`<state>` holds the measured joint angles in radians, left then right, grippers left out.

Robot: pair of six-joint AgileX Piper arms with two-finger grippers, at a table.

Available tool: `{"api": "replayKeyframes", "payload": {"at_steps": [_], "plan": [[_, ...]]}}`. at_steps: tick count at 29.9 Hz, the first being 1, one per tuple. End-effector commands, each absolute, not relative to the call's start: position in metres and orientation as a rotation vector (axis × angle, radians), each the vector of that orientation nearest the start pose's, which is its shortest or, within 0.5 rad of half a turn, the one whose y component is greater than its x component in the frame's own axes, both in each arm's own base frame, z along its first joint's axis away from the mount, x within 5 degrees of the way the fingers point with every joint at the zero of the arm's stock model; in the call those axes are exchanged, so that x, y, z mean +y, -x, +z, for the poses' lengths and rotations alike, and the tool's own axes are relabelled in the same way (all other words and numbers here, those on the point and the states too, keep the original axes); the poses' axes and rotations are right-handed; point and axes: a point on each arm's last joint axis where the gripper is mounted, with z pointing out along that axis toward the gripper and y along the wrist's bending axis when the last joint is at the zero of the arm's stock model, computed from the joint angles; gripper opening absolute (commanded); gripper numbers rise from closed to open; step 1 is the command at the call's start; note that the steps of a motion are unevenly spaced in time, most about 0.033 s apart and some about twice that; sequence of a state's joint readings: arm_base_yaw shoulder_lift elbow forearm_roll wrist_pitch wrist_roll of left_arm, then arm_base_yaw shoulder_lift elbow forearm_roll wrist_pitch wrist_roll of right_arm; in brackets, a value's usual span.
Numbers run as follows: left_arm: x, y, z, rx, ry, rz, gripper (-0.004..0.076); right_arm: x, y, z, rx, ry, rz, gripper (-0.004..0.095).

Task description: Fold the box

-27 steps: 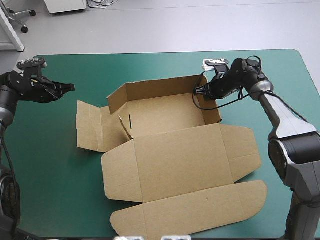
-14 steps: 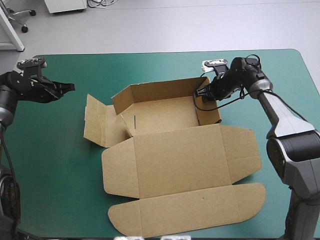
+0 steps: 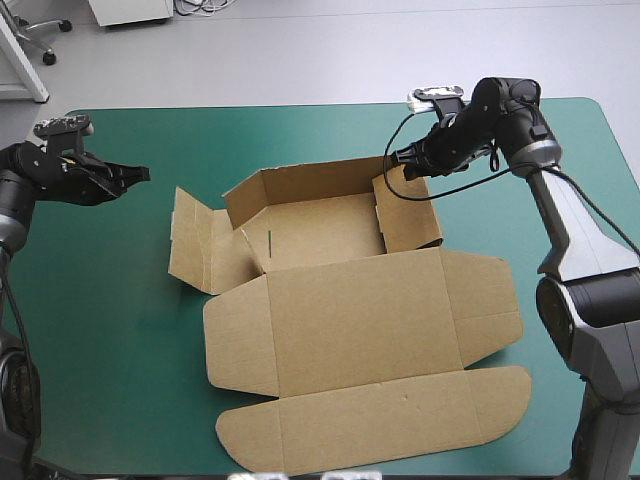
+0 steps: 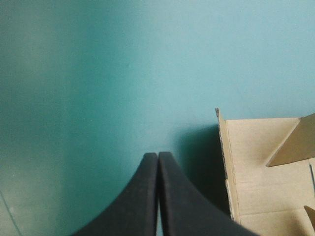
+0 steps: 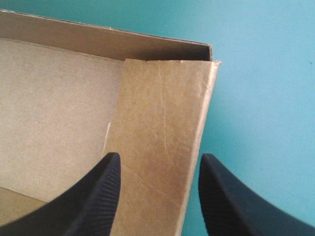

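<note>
The brown box (image 3: 330, 225) lies mid-table as an open tray, its back wall (image 3: 310, 180) raised and its lid (image 3: 365, 325) flat toward the front edge. The right side wall (image 3: 405, 212) leans inward over the floor. My right gripper (image 3: 396, 160) hovers at the back right corner. In its wrist view the right gripper (image 5: 160, 169) is open, with the right wall's board (image 5: 162, 132) below the gap. My left gripper (image 3: 140, 174) is shut and holds nothing, left of the box over bare cover. The left wrist view shows the left gripper (image 4: 158, 160) beside the box's loose left flap (image 4: 266, 172).
The left side flap (image 3: 200, 248) lies spread outward on the teal-green cover (image 3: 110, 300). A long rounded front flap (image 3: 380, 420) reaches close to the table's front edge. Bare cover lies left of the box and along the back edge.
The box's left flap drew in. My right gripper came off the right wall and rose toward the back corner. The left arm stayed still.
</note>
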<state>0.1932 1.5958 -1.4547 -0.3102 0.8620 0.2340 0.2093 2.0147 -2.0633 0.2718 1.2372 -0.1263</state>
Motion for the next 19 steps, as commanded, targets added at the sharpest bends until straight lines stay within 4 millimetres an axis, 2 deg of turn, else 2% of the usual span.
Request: {"api": "replayKeyframes", "payload": {"at_steps": [1, 7, 19], "plan": [[0.045, -0.345, 0.37, 2.324, 0.103, -0.185, -0.0014, 0.11, -0.408, 0.373, 2.563, 0.398, 0.413, 0.0468], [0.045, -0.344, 0.37, 2.325, 0.101, -0.177, -0.0015, 0.108, -0.401, 0.354, 2.644, 0.39, 0.414, 0.0468], [0.046, -0.345, 0.37, 2.323, 0.096, -0.173, -0.0014, 0.105, -0.377, 0.359, 2.666, 0.371, 0.45, 0.0467]]}}
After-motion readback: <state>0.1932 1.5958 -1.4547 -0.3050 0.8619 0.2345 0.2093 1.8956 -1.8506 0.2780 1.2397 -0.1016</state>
